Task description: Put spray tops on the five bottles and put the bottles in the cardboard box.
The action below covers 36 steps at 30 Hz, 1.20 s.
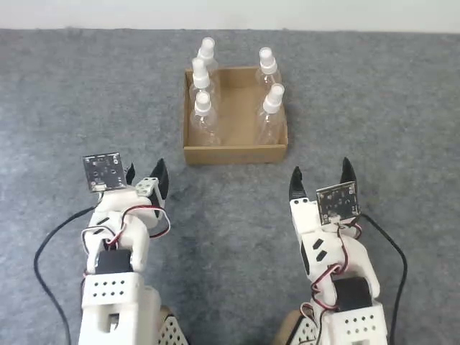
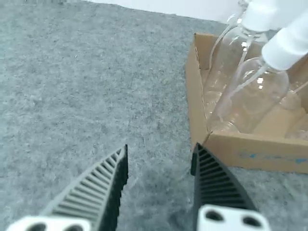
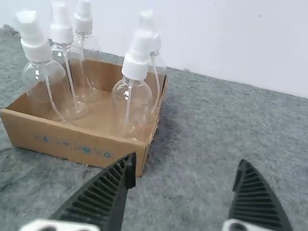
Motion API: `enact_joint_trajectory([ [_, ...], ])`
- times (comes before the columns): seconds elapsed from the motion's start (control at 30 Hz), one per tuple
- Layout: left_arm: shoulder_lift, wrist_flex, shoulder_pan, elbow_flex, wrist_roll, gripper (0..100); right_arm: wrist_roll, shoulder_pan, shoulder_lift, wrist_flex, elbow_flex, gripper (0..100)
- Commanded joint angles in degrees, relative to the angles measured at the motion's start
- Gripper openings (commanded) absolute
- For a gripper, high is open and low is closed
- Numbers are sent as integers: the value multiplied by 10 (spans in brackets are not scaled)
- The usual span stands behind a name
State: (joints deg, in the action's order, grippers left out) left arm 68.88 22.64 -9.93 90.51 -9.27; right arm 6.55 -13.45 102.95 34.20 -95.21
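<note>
A shallow cardboard box [image 1: 236, 152] sits at the far middle of the grey mat. Several clear bottles with white spray tops stand upright inside it: three along one side [image 1: 203, 109] and two along the other [image 1: 272, 104]. My left gripper [image 1: 146, 176] hovers open and empty near the box's front left corner, a short gap away. My right gripper [image 1: 321, 178] is open and empty, off the front right corner. The left wrist view shows the box corner [image 2: 240, 149] and bottles [image 2: 245, 96] beyond my open gripper [image 2: 160, 153]. The right wrist view shows the box [image 3: 72, 139], the bottles [image 3: 132, 96] and my gripper [image 3: 186, 163].
The grey felt mat [image 1: 72, 108] covers the whole table, with a white wall behind it [image 3: 231, 33]. Black cables [image 1: 43, 251] trail beside both arm bases at the near edge.
</note>
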Motion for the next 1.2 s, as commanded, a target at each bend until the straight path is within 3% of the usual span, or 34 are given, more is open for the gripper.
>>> enact_joint_trajectory([
  [0.0, 6, -13, 26, -6, 27, 202, -5, 6, 11, 22, -12, 192],
  [0.27, 6, -15, 56, 13, 55, 200, -20, 5, 11, 90, -12, 149],
  [0.4, 6, -15, 61, 15, 76, 119, -96, 5, 11, 116, -12, 147],
  [0.57, 6, -15, 75, 17, 121, 13, -111, 8, 11, 173, -12, 147],
  [0.67, 6, -15, 81, 18, 131, 12, -111, 9, 11, 196, -12, 128],
  [0.83, 6, -14, 80, 18, 131, 12, -106, 9, 11, 196, -12, 4],
  [1.17, 6, -12, 83, 22, 130, 12, -106, 9, 11, 258, -12, 20],
])
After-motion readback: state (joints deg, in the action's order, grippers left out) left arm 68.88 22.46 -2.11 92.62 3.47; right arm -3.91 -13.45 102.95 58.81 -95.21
